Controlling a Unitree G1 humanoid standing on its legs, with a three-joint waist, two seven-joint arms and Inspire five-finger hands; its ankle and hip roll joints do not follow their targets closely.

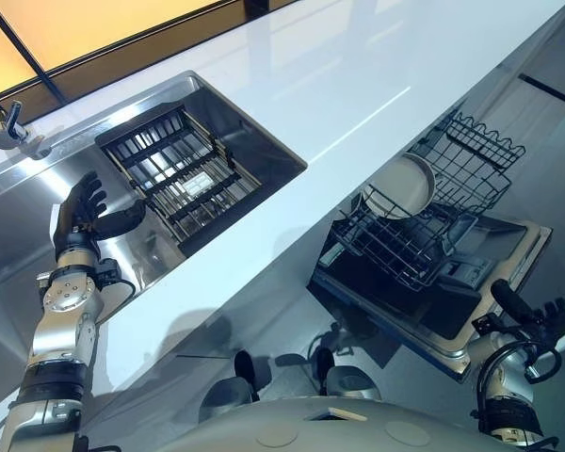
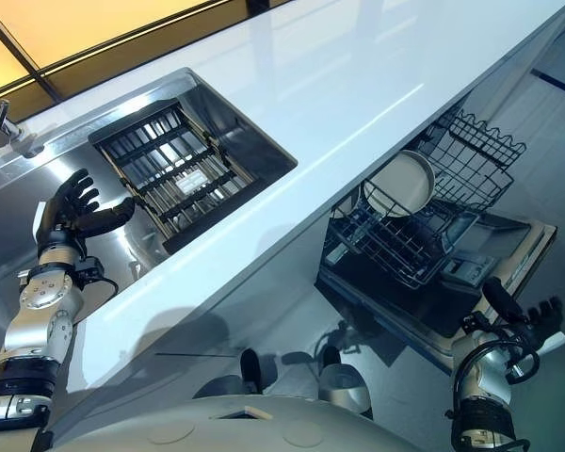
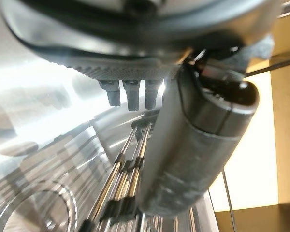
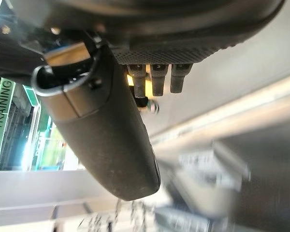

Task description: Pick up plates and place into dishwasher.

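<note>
The round pale plate (image 1: 400, 185) stands on edge in the black wire dishwasher rack (image 1: 405, 250), which sits out over the open dishwasher door (image 1: 494, 235), close below the long white countertop's (image 1: 358, 85) edge. There's open room past the door's corner, and there the right hand (image 1: 537, 328) hangs, fingers loose and apart, holding nothing. Over the steel sink (image 1: 19, 254) the left hand (image 1: 75, 226) is splayed wide and empty, just beside the slatted drainer rack (image 1: 179, 174).

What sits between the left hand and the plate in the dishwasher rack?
Left eye view: past the left hand comes the sink's wire rack, then bare white countertop, then the plate.
</note>
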